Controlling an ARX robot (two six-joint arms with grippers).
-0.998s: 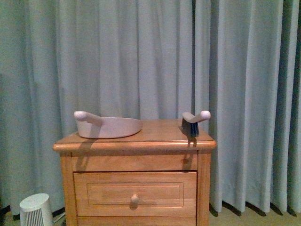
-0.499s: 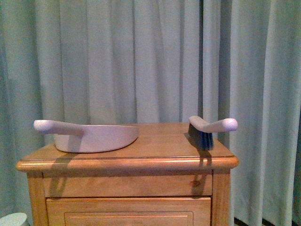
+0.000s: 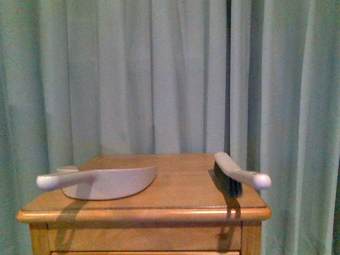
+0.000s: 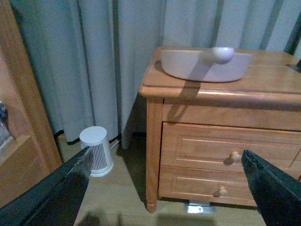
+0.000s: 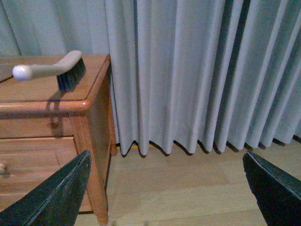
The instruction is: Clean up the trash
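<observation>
The trash itself cannot be made out in any view. The beige plastic dustpan (image 3: 114, 183) lies flat on the wooden worktop (image 3: 180, 194), well apart from the left hand (image 4: 165, 154) and out beyond its spread fingers (image 4: 51, 188), with its rounded handle pointing toward that hand. The beige hand brush (image 3: 234, 171) rests on its dark bristles, well apart from the wide-spread right hand (image 5: 167, 157), its handle angled toward the worktop's front edge.

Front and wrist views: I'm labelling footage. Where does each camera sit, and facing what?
Front view: on the body, facing nightstand, dustpan, brush, curtain; no arm shows.
Left wrist view: on the left wrist, facing the nightstand's dustpan corner and drawers; open left claw shows.
Right wrist view: on the right wrist, facing the brush corner and floor; open right claw shows.
Shared: dustpan in front and left; brush in front and right.
</observation>
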